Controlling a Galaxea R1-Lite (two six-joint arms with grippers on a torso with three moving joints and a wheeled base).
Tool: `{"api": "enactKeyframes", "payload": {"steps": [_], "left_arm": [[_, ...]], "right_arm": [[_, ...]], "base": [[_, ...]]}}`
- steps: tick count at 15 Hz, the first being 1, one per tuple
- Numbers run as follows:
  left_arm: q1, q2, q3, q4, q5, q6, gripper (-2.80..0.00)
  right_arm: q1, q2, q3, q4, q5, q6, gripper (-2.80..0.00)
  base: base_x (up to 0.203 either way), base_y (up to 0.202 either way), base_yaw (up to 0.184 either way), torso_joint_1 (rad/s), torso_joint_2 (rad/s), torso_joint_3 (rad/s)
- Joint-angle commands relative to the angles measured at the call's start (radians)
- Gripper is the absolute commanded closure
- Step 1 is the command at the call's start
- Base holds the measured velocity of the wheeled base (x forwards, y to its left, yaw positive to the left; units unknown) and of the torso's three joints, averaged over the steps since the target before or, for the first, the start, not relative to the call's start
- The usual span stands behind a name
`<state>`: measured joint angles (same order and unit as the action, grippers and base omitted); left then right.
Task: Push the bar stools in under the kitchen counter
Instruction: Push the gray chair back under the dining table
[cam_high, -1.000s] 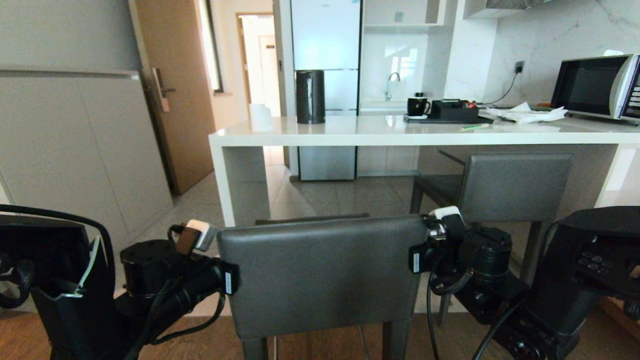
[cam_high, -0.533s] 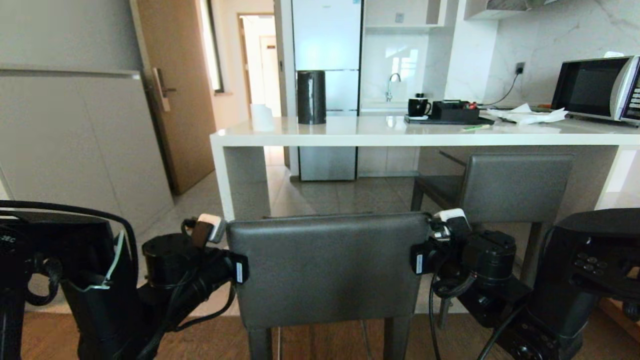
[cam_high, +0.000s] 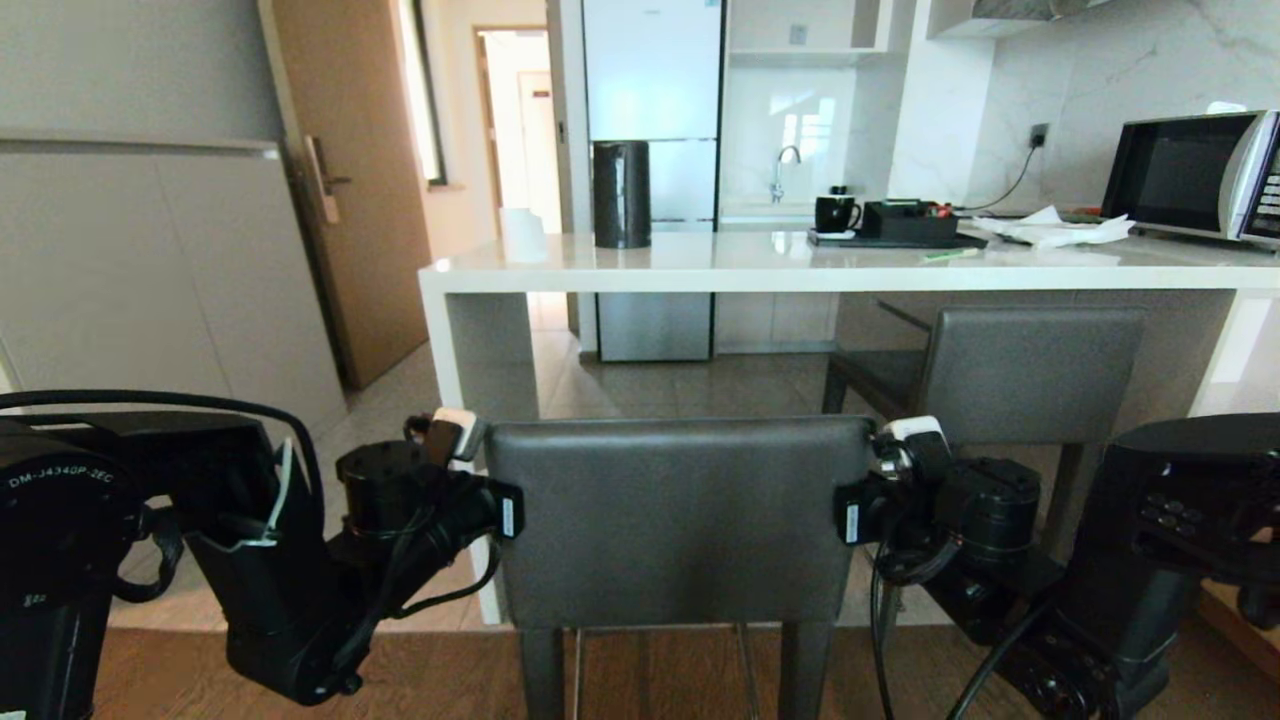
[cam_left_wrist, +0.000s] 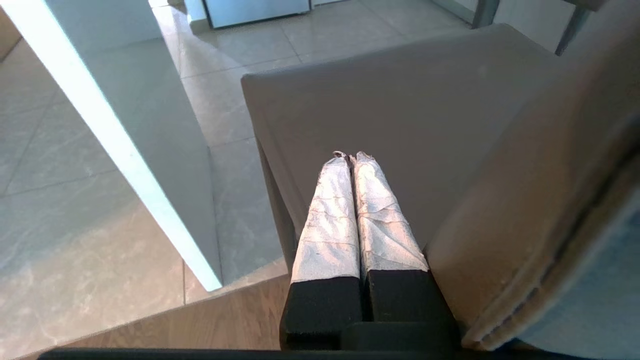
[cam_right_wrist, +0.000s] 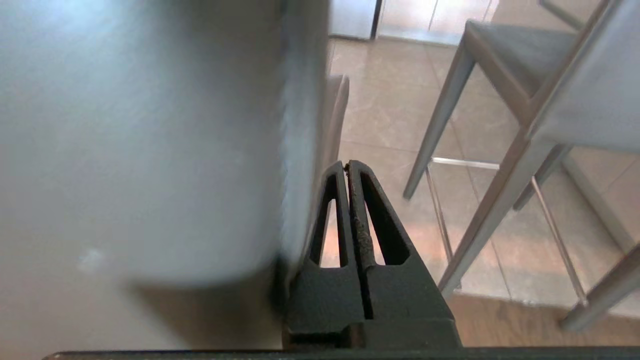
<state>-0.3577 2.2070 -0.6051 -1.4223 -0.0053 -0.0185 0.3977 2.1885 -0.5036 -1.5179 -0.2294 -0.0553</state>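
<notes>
Flanking the near stool (cam_high: 675, 520), the two end effectors sit one at each side edge of its grey backrest, and the desk (cam_high: 800, 270) lies straight ahead beyond it. The left end effector (cam_left_wrist: 350, 157) has its two wrapped fingers pressed together with nothing between them, lying alongside the backrest's left edge and over the seat. The right end effector (cam_right_wrist: 347, 167) is likewise closed and empty, tucked against the backrest's right edge. Neither grips the stool; they bracket it from the sides.

The backrest's long axis runs left to right, roughly parallel with the desk's front edge, so a push would likely carry the stool squarely forward. Both arms are about equally near, one per side.

The near stool stands out from the desk, on the line where wood floor meets tile. The white end panel (cam_high: 455, 350) of the desk rises just to the left of the stool's path, and in the left wrist view its edge stands close beside the seat; that is probably the tightest clearance. To the right, the second stool (cam_high: 1030, 375) stands nearer the desk, its backrest just below the slab top, with a gap between the two stools. Under the slab, between panel and second stool, open tiled floor (cam_high: 680, 385) offers room for the near stool.
</notes>
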Motion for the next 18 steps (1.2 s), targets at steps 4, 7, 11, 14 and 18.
{"api": "enactKeyframes", "payload": {"steps": [4, 7, 11, 14, 18], "left_arm": [[0.037, -0.022, 0.047, -0.033, 0.001, -0.003, 0.00], [0.055, -0.008, 0.036, -0.041, 0.001, -0.003, 0.00], [0.037, 0.024, -0.045, -0.011, 0.003, -0.002, 0.00], [0.015, 0.039, -0.133, 0.062, 0.007, -0.001, 0.00], [-0.009, 0.076, -0.242, 0.136, 0.028, -0.002, 0.00]], "right_arm": [[0.018, 0.071, -0.171, 0.026, -0.002, -0.052, 0.00], [0.030, 0.077, -0.219, 0.070, -0.004, -0.054, 0.00], [-0.007, 0.076, -0.173, 0.052, -0.004, -0.048, 0.00], [-0.055, 0.076, -0.168, 0.044, 0.001, -0.049, 0.00], [-0.061, 0.079, -0.170, 0.045, 0.014, -0.051, 0.00]], "base": [[0.000, 0.000, 0.000, 0.000, 0.00, 0.000], [0.000, 0.000, 0.000, 0.000, 0.00, 0.000], [0.000, 0.000, 0.000, 0.000, 0.00, 0.000], [0.000, 0.000, 0.000, 0.000, 0.00, 0.000], [0.000, 0.000, 0.000, 0.000, 0.00, 0.000]]}}
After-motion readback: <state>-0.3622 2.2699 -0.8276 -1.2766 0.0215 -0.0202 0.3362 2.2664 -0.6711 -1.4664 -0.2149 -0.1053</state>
